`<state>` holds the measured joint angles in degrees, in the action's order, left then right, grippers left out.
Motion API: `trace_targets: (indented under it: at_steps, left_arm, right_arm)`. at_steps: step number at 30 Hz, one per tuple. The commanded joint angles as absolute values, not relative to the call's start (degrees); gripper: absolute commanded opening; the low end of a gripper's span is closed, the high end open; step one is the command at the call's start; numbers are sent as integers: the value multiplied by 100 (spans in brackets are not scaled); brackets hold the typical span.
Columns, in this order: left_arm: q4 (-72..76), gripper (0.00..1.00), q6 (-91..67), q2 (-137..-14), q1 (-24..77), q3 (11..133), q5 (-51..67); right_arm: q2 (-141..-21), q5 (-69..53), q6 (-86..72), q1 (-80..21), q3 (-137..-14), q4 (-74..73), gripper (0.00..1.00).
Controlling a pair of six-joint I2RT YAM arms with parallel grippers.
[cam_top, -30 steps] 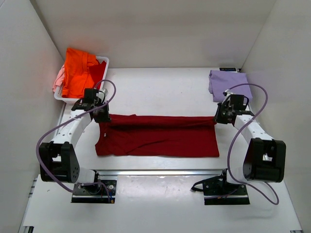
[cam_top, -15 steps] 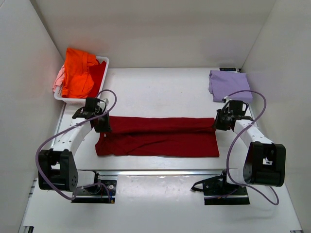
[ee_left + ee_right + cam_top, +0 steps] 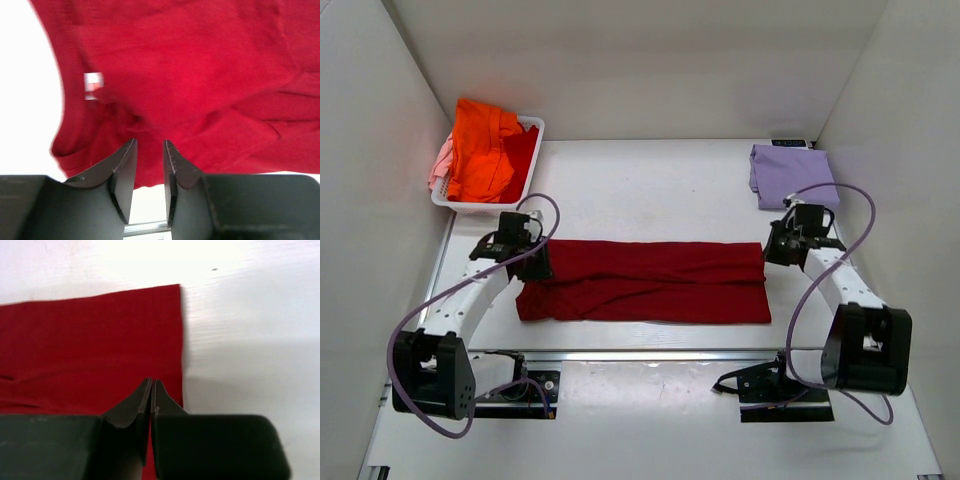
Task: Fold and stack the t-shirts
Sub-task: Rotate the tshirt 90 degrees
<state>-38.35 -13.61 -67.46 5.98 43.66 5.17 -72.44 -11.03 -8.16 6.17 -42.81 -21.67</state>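
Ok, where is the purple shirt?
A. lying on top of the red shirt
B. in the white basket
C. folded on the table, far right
C: the purple shirt lies folded on the bare table at the far right corner, far from the basket on the left and apart from the red shirt spread in the middle.

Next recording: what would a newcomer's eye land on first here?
The dark red t-shirt, folded into a long band across the table, with the left hand open at its left end and the right hand shut at its right edge. Next, the orange t-shirt heaped in the white basket at the far left, and the lavender t-shirt folded at the far right.
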Motion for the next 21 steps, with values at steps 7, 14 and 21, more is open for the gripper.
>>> trace_targets:
  at_steps: [7, 14, 21]
  left_arm:
    - [-3006, 32, -2408, -7189, 1634, 4069, 264]
    - [-2997, 29, -2505, -8628, 2021, 4744, -658]
    - [-3357, 23, -2136, -10868, 2162, 6923, -581]
  right_arm:
    - [-8973, -1318, -150, -158, -5519, -2250, 1]
    - [-9790, -1423, -561, -35, -5730, -2627, 0]
    - [-10054, -932, -1221, -202, -5862, -3092, 0]
